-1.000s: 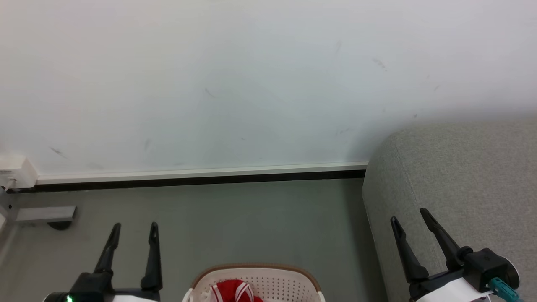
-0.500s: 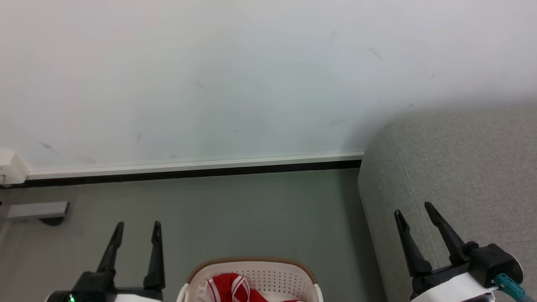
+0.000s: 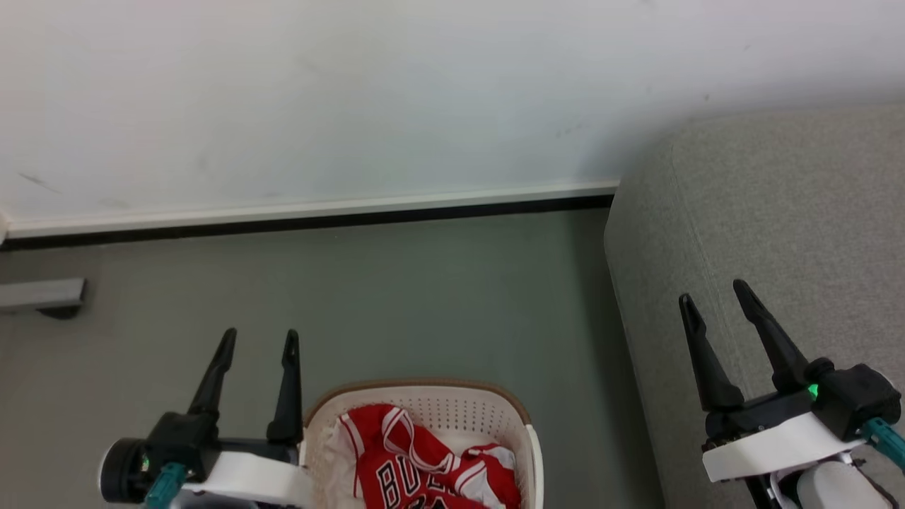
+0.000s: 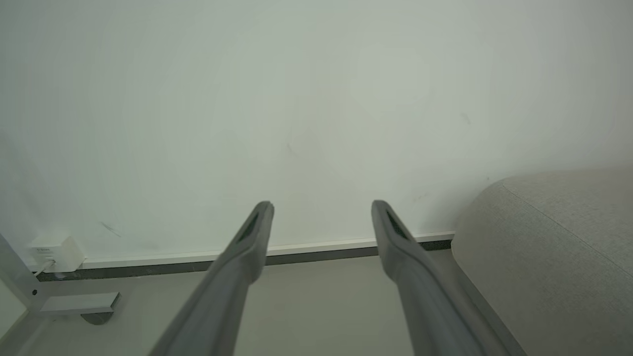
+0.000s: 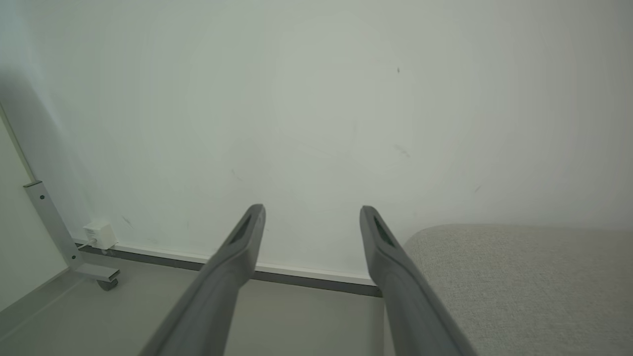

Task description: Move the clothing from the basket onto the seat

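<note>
Red clothing [image 3: 424, 459] crumpled inside basket [image 3: 527, 433]. Left gripper [image 3: 260, 332] just left of basket, jaws spread, empty. Seat [image 3: 778, 212] right of basket, not touching. Right gripper [image 3: 713, 290] well right of basket, jaws spread, empty.

- A white wall [image 3: 353, 92], evenly lit, with faint grey scuffs.
- A white skirting board [image 3: 318, 209] with a dark strip beneath it.
- A smooth grey-green floor [image 3: 424, 297].
- At the left, a grey metal frame foot [image 3: 39, 295] near a small white wall box [image 4: 52, 253].
- At the right, a light-grey fabric sofa [image 3: 778, 212] against the wall.
</note>
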